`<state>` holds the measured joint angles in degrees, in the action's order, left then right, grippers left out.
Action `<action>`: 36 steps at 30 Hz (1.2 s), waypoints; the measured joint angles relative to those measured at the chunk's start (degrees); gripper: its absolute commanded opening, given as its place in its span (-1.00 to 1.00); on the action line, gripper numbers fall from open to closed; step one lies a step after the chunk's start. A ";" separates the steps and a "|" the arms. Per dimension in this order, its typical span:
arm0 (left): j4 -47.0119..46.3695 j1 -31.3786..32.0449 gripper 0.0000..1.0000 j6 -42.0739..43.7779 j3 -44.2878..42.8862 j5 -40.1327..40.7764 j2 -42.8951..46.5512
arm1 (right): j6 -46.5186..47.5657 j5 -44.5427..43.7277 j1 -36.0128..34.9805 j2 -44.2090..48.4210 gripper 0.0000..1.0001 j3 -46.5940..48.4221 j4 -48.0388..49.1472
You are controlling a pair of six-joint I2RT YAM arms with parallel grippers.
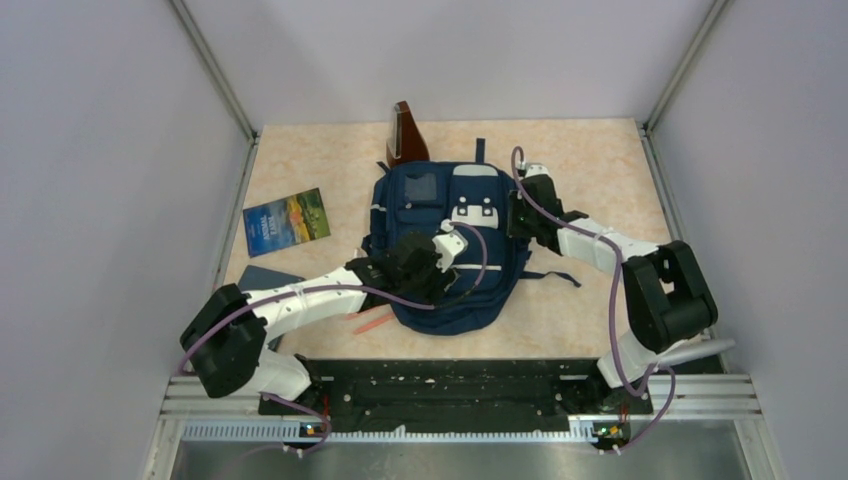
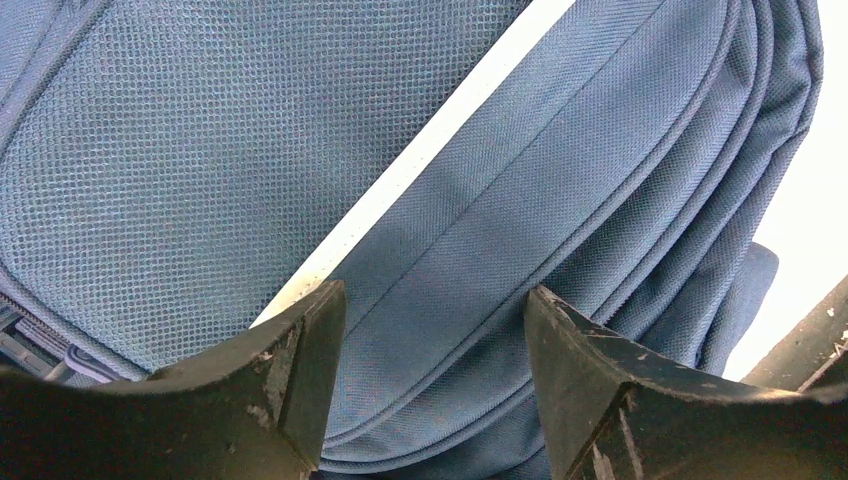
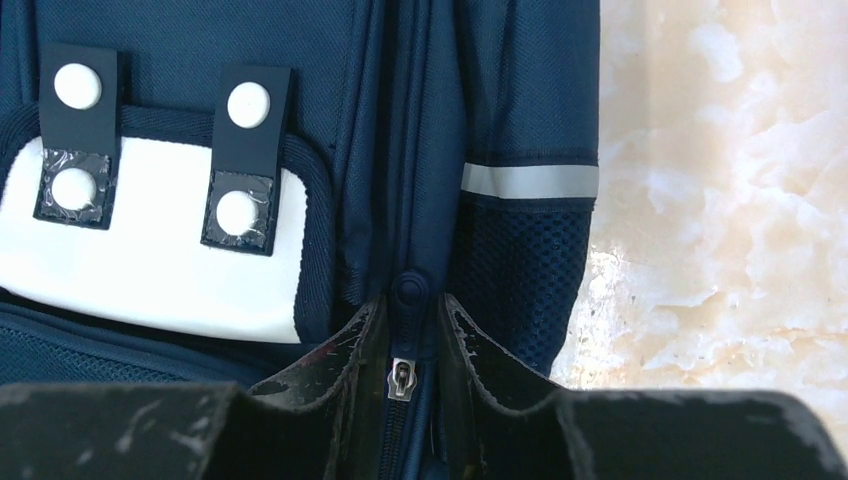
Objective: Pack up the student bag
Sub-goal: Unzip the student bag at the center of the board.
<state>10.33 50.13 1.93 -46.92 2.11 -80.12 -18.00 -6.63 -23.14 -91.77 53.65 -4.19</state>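
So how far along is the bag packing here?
Done: nothing visibly; the student bag shows no open compartment. In hand: the right end effector straddles its side zipper pull, grip unclear; the left end effector hovers open over the fabric. Remaining: unzipping, then loading the landscape-cover book and dark blue book lying beside the bag.

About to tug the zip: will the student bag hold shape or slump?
Probably slumps: the student bag is soft woven fabric, lying flat and creased. Tugging the zip pull may bunch the cloth before the bag shifts.
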 measured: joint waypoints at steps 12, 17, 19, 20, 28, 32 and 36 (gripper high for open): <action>-0.72 1.66 -0.15 1.25 0.15 3.76 -0.28 | 1.03 -0.35 0.00 -0.96 -1.00 1.66 -0.11; -1.11 1.79 -0.50 1.29 0.15 3.41 -0.28 | 0.90 -0.44 -0.02 -0.83 -1.00 1.60 -0.07; -1.40 1.77 -0.56 1.29 0.15 3.30 -0.28 | 0.83 -0.52 -0.02 -0.15 -1.00 1.40 -0.09; -1.51 1.77 -0.60 1.27 0.15 3.28 -0.28 | 0.76 -0.63 -0.02 0.37 -1.00 1.11 0.09; -3.54 1.60 -0.97 0.98 0.13 3.08 -0.28 | -0.61 -0.70 -0.52 6.84 -1.00 -2.84 -0.09; -4.31 1.49 -1.00 0.57 0.13 3.08 -0.28 | -1.27 -0.61 -0.85 9.11 -1.00 -4.83 0.00; -4.42 1.42 -1.00 0.17 0.13 3.08 -0.28 | -1.57 -0.72 -1.09 9.51 -1.00 -6.19 0.11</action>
<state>5.91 51.55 2.11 -46.78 5.19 -80.40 -19.57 -7.35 -24.23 -82.26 47.46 -4.08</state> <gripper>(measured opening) 0.055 0.030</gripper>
